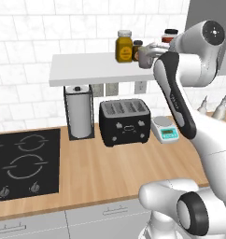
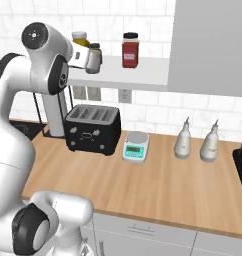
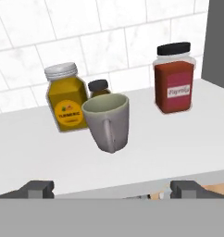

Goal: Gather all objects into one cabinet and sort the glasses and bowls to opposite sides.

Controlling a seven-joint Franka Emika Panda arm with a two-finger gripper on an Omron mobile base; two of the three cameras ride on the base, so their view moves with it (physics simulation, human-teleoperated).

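The grey cabinet (image 2: 210, 45) hangs just right of the open white shelf (image 3: 35, 152). On that shelf the grey cup (image 3: 108, 121) stands upright before the yellow jar (image 3: 65, 98), the red jar (image 3: 174, 78) apart. The gripper (image 3: 112, 189) faces it, fingers wide apart, empty.

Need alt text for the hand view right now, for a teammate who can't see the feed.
A grey cup stands on a white shelf, handle toward the camera, centred ahead of the open gripper, whose two dark fingertips sit apart from it. Behind the cup are a yellow jar, a small dark-lidded jar and, to the right, a red jar against white tiles.
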